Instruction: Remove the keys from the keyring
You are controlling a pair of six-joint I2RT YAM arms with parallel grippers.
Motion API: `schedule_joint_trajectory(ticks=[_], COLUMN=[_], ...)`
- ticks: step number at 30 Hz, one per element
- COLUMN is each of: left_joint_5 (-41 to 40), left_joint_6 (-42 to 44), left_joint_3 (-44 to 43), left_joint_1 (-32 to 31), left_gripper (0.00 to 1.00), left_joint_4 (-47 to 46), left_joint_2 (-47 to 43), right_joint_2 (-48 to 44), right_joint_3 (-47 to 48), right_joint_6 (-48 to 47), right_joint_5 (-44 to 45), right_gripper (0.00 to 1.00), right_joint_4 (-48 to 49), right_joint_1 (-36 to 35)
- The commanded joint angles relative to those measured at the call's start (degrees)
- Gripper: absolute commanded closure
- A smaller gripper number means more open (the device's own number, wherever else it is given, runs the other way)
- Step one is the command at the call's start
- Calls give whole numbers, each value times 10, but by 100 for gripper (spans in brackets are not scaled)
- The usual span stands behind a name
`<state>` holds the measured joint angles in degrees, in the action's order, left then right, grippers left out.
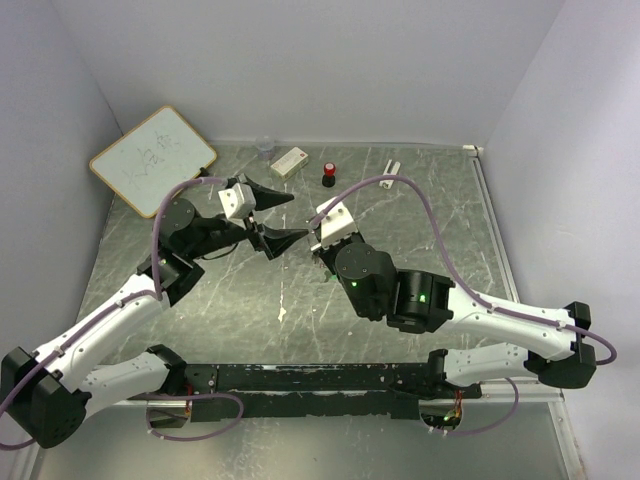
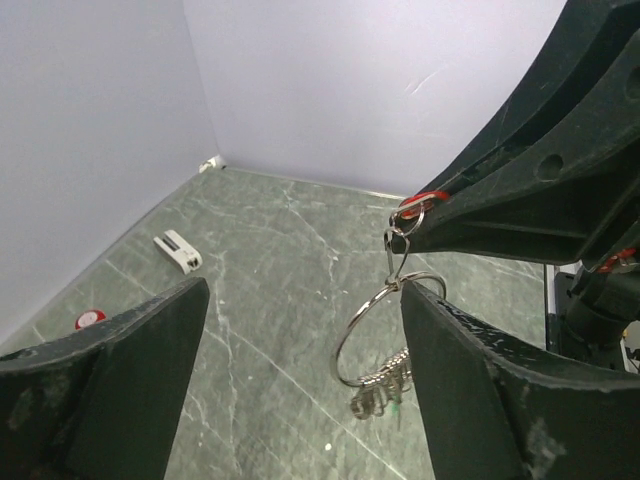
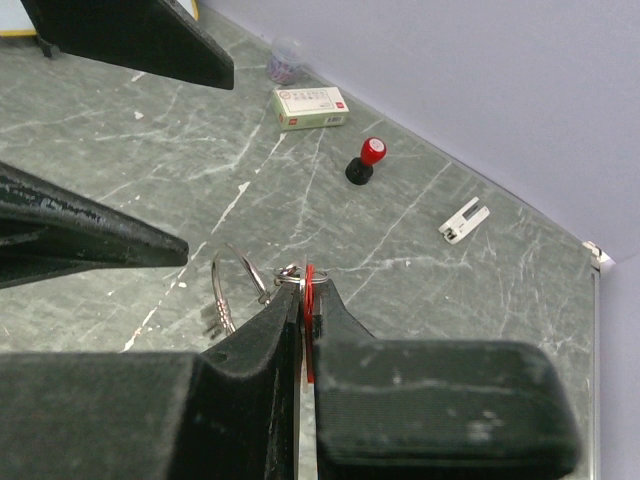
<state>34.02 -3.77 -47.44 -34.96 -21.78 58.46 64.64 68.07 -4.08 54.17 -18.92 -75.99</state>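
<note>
- Right end effector (image 3: 303, 285) clamped on red key head (image 3: 309, 300), lower centre of its wrist view.
- Keyring (image 2: 338, 350) hangs beneath it; other keys (image 2: 380, 388) bunched at the ring's bottom.
- Left end effector (image 2: 305, 300) fingers wide apart, short of the ring.

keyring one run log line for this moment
right gripper: shut on red key | keyring: hanging from it | left gripper: open, facing keyring

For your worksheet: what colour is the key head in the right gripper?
The key head is red; right wrist view.
</note>
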Motion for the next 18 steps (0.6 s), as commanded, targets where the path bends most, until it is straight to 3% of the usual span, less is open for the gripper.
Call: schedule_joint_trajectory(ticks=[1, 6, 13, 18], left_joint_5=[52, 133, 199, 197], left_joint_6=[-10, -32, -61, -94], left_joint_3=[10, 62, 60, 60], left_joint_1=[3, 3, 2, 3], left_gripper=[15, 18, 24, 29], left_joint_4=[-88, -233, -308, -361], left_joint_2=[6, 25, 76, 99], right_joint_2=[-19, -24, -33, -33], right_joint_3=[-8, -12, -21, -25], right_joint_6=[-7, -5, -7, -12], right_joint_5=[-6, -9, -13, -13], right_gripper=[100, 100, 100, 100], right_joint_4=[26, 26, 32, 38], right_joint_1=[-5, -10, -13, -14])
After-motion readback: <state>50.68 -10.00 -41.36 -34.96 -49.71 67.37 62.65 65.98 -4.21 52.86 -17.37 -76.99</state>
